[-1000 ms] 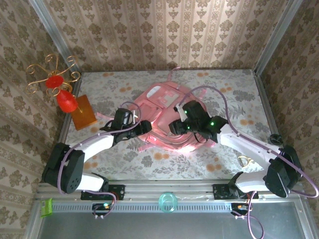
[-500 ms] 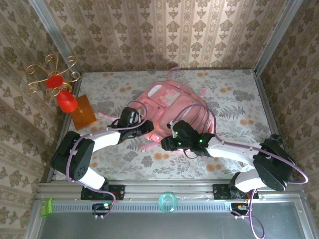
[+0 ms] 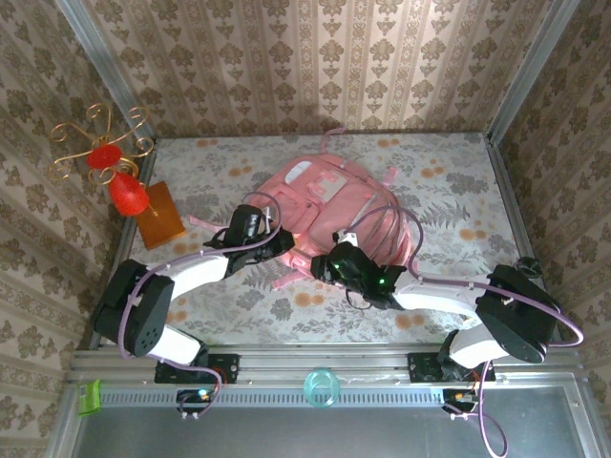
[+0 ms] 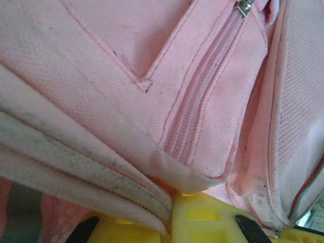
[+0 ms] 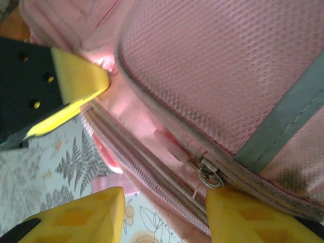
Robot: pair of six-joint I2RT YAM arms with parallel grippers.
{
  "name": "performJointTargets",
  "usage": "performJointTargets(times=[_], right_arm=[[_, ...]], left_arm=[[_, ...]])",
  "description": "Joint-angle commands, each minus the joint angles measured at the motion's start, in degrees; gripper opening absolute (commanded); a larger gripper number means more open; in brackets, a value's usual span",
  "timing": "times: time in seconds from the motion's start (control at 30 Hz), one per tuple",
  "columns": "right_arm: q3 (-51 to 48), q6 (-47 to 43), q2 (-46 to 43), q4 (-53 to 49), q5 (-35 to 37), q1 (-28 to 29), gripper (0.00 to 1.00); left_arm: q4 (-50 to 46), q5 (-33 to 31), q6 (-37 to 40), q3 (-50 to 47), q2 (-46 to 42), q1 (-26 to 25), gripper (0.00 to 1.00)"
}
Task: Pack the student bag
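The student bag (image 3: 329,205), a large soft pink fabric backpack, lies toward the far edge of the floral table (image 3: 458,181). The left gripper (image 3: 279,245) is clamped on a fold at its near-left side; the right gripper (image 3: 323,269) stands parted around the small metal zip pull (image 5: 210,174). Best to pinch that pull squarely while the left anchors. The bag's inside is hidden.

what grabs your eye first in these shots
A big pink bag lies in the middle of the floral table. At its near edge the left gripper is shut on the fabric, and the right gripper stands open by a zip pull. By the table's left edge, a red ornament on gold wire stands out.
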Motion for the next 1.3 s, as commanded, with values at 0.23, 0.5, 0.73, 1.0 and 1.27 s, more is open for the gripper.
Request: performJointTargets(times=[0.23,0.5,0.73,1.0,1.27], right_arm=[[0.6,10.9,0.3,6.4,22.4,1.4,0.43],[1.8,16.7,0.8,5.2,28.2,2.4,0.44],[4.9,18.8,3.7,2.2,25.4,2.5,0.26],[3.4,19.3,0.3,-2.0,25.6,2.5,0.11],[2.2,12.7,-1.9,-7.7,17.6,0.5,0.0]], left_arm=[[-1.7,8.0,0.4,-1.9,-5.8,-3.6,0.0],[-2.2,8.3,0.8,-2.8,-7.6,-4.2,0.0],[-1.8,8.2,1.0,-2.9,-8.0,-4.3,0.0],[-3.0,6.7,2.3,-3.1,-8.7,-4.1,0.0],[-3.6,5.9,3.4,-3.5,-8.9,-1.4,0.0]])
